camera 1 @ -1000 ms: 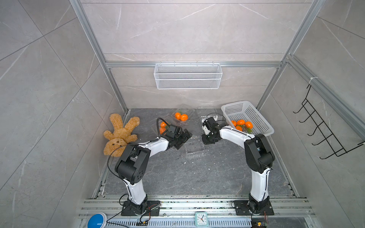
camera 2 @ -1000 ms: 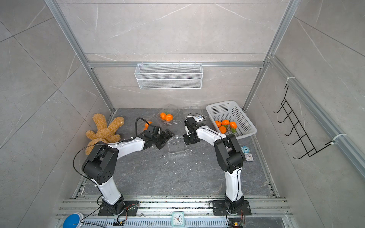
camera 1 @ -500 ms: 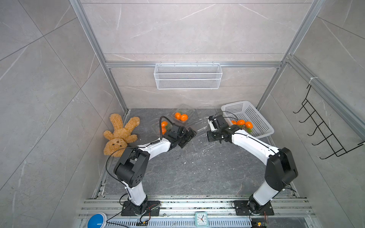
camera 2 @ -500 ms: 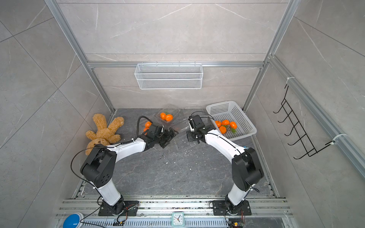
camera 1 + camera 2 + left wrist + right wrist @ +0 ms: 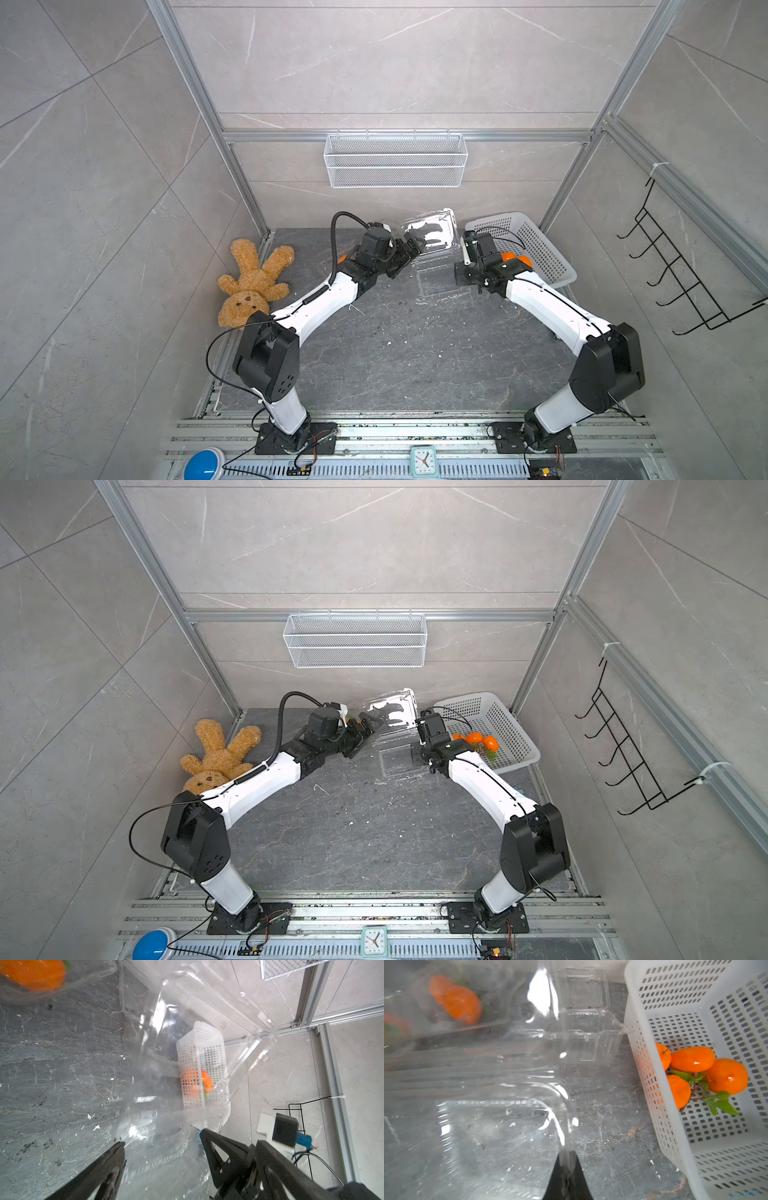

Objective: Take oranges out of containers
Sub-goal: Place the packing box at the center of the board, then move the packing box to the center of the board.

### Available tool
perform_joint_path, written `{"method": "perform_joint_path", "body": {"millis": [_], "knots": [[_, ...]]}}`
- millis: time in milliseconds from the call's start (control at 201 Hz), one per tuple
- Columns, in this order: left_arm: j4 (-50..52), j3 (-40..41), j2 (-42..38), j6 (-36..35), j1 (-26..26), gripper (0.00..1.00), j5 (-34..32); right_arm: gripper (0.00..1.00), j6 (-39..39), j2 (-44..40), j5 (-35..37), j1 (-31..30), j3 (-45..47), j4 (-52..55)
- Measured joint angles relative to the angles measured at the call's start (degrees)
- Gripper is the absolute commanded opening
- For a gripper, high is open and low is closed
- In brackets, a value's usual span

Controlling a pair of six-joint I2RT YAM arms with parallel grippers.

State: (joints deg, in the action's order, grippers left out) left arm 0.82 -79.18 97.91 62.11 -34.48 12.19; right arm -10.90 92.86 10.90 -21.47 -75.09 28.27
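Observation:
A clear container (image 5: 436,284) is held open above the dark floor, its lid (image 5: 430,232) raised toward the back wall. My right gripper (image 5: 568,1155) is shut on that container's rim; in a top view it sits at the right edge (image 5: 460,276). My left gripper (image 5: 163,1139) is open, and its fingers straddle the clear plastic by the lid (image 5: 370,725). Several oranges (image 5: 691,1059) lie in the white basket (image 5: 726,1136). More oranges (image 5: 456,1001) sit in another container, one showing close in the left wrist view (image 5: 33,972).
The white basket (image 5: 536,249) stands at the back right, against my right arm. An empty clear container (image 5: 587,1028) lies beside it. A teddy bear (image 5: 253,282) lies at the left wall. A wire basket (image 5: 395,160) hangs on the back wall, black hooks (image 5: 681,270) on the right.
My right gripper has closed on the container's rim and the arm has stretched out. The left gripper moved farther back and right, and the clear lid now stands up.

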Motion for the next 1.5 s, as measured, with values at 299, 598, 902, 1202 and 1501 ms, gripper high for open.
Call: {"method": "perform_joint_path", "body": {"millis": [299,598,902,1202,1501], "knots": [[0.83,1.97,1.79,-0.09,1.03,0.99,0.74,0.17,0.0,9.94,-1.62,7.5,2.86,-2.64],[8.68,7.93,-3.43,-3.91,11.76,1.0,1.84,0.7,-1.4,10.71,-2.32,7.37,0.57,-1.95],[15.89,8.0,-8.04,-8.35,29.46,1.0,-0.07,1.0,-3.91,9.49,-9.18,-3.04,-16.35,-2.34],[15.91,4.76,3.67,-9.09,38.86,1.0,0.35,1.0,-7.17,43.34,-21.94,-14.53,-51.74,-1.95],[14.16,-0.02,12.26,-10.29,38.91,0.99,3.78,1.0,-10.29,74.1,-24.92,-16.35,-97.37,13.51]]}}
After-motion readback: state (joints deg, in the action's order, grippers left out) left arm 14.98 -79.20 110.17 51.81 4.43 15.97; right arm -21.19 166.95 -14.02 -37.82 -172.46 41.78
